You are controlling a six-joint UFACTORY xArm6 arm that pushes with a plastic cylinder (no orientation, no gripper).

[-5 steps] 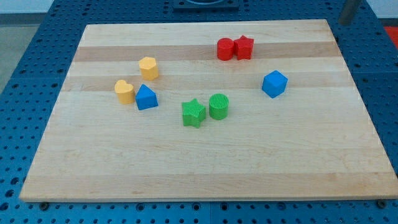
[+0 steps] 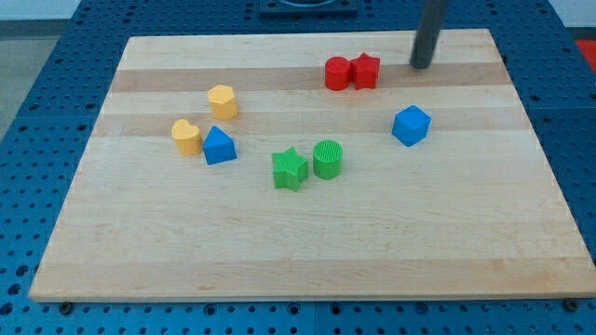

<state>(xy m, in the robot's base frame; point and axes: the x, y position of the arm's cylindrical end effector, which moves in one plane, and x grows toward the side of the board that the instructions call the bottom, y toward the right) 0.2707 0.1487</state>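
Note:
My tip [image 2: 422,65] rests on the wooden board [image 2: 298,242] near the view's top right. It stands apart from the blocks; nearest is the red star [image 2: 366,71], a short way to its left, which touches a red cylinder [image 2: 337,73]. Below my tip lies a blue cube [image 2: 411,125]. Mid-board, a green star [image 2: 290,169] sits beside a green cylinder [image 2: 328,159]. At the left are a yellow hexagonal block [image 2: 223,101], a yellow heart [image 2: 186,136] and a blue triangular block [image 2: 219,145], the last two touching.
The board lies on a blue perforated table [image 2: 37,112] that surrounds it on all sides. A dark fixture [image 2: 303,6] shows at the view's top edge.
The rod has come in from the view's top right corner, moving left and down onto the board. No block has moved.

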